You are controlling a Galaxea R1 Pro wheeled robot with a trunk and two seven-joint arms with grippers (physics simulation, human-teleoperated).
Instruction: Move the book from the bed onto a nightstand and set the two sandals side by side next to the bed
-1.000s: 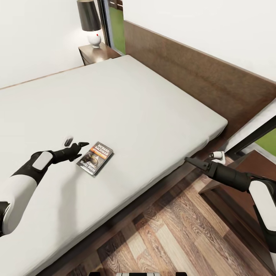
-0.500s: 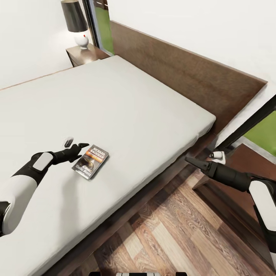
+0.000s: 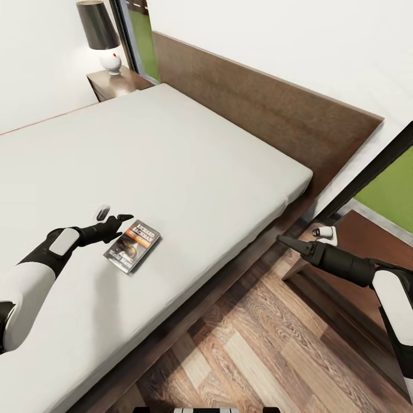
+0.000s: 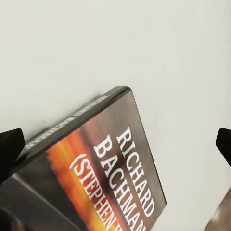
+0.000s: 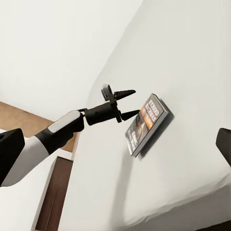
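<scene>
The left gripper [image 3: 113,217], jaws wide, hovered beside the book [image 3: 132,245] on the bed [image 3: 189,166]; it should straddle one edge squarely, while the right gripper's [image 3: 285,240] jaws were wide open.

**Pale bed, dark wood, one orange band**

The mattress [image 3: 172,155] was plain grey-white, the headboard [image 3: 269,109] dark brown. The book [image 3: 132,245] had a dark cover with white lettering and an orange band. The floor [image 3: 258,350] showed mixed brown planks. The far lamp [image 3: 103,40] had a black shade over a white base.
</scene>
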